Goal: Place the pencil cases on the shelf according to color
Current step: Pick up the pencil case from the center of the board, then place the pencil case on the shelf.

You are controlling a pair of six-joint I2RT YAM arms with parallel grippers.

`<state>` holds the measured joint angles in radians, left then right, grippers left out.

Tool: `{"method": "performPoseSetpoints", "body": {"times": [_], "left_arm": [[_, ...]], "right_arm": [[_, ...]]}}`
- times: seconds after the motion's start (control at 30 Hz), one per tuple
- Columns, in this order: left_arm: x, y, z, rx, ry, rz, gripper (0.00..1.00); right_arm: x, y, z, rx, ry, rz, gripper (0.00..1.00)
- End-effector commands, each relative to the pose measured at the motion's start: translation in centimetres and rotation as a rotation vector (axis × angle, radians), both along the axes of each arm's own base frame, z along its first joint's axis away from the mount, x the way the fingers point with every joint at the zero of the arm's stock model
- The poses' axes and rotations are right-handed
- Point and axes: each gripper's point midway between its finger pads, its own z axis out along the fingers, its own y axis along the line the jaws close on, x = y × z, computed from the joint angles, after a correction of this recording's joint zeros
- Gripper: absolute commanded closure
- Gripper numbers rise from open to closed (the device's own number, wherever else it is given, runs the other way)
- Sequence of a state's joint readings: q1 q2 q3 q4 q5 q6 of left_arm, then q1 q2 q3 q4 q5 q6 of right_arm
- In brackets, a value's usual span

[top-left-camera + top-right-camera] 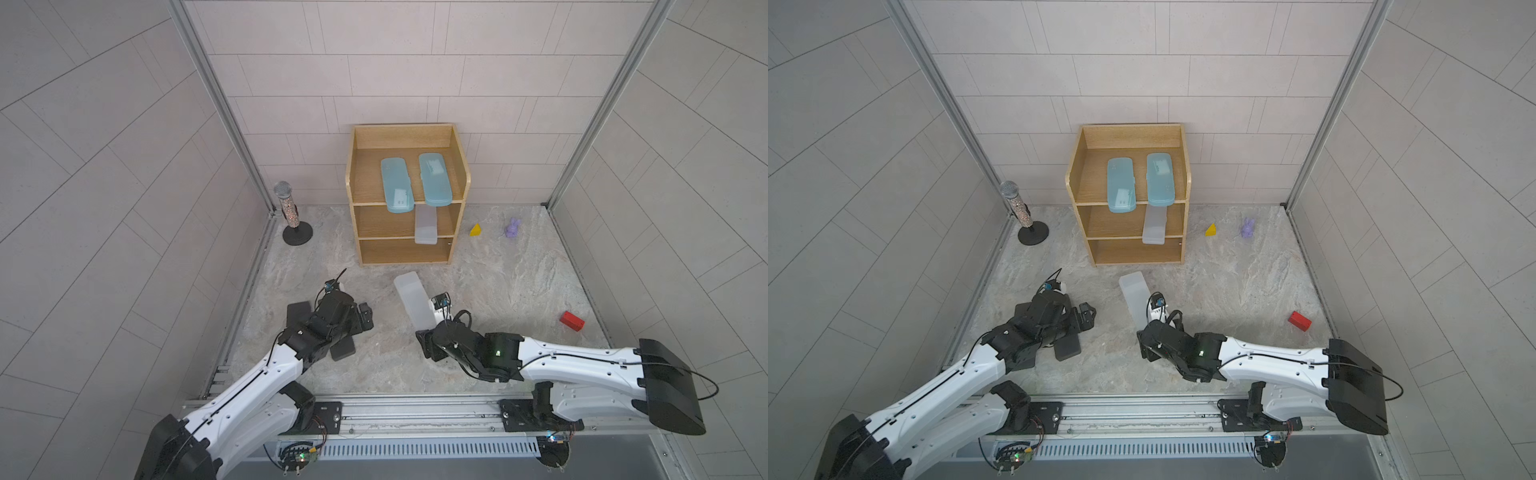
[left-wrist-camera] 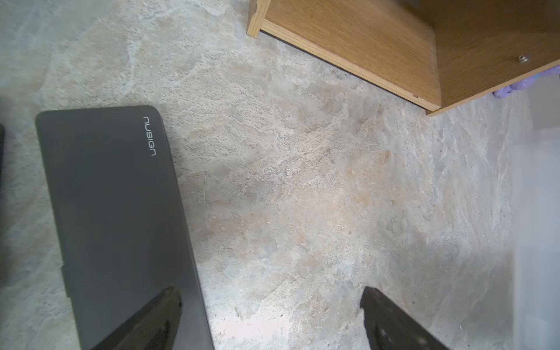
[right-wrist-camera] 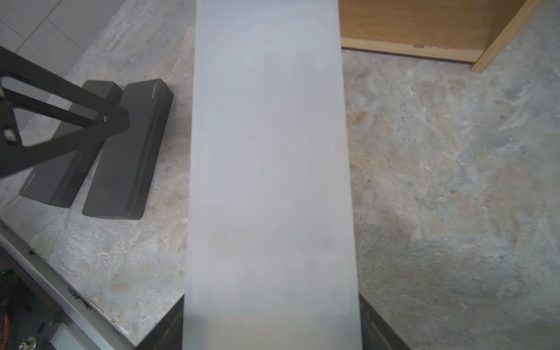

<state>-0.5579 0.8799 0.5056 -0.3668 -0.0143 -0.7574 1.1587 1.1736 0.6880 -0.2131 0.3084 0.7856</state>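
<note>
The light-wood shelf stands at the back. Two light-blue pencil cases lie on its top tier. A frosted grey case pokes out of the middle tier. My right gripper is shut on a second frosted grey case at its near end, and the case points toward the shelf. Two black cases lie on the floor under my left arm. My left gripper is open and holds nothing, with one finger over a black case.
A microphone on a round stand stands left of the shelf. A yellow wedge and a purple figure sit to the shelf's right. A red block lies at the right edge. A metal rail runs along the front.
</note>
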Motion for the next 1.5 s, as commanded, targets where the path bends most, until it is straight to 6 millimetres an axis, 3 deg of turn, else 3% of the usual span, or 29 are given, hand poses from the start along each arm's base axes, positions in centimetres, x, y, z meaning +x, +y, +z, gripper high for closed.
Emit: {"method": "performPoseSetpoints", "body": {"times": [0.0,0.27,0.67,0.97,1.47], "left_arm": [[0.3,0.0,0.5,-0.002,-0.041,-0.005,0.00],[-0.1,1.5,-0.1,0.034,-0.027,0.026,0.00],[-0.2,1.8,-0.7,0.018,-0.022,0.037,0.00],[-0.3,1.4,-1.0,-0.005,-0.013,0.020,0.00],[-0.8,0.6,-0.9,-0.022,-0.015,-0.049,0.00]], "right_arm": [[1.0,-0.3,3.0,0.035,-0.069,-0.054,0.64],[3.8,2.2,6.9,0.099,-0.104,-0.081,0.63],[12.2,6.3,9.4,0.120,-0.148,-0.232,0.63],[17.8,7.4,8.5,0.034,-0.159,-0.315,0.62],[22.7,7.3,8.0,-0.023,-0.123,-0.343,0.48]]}}
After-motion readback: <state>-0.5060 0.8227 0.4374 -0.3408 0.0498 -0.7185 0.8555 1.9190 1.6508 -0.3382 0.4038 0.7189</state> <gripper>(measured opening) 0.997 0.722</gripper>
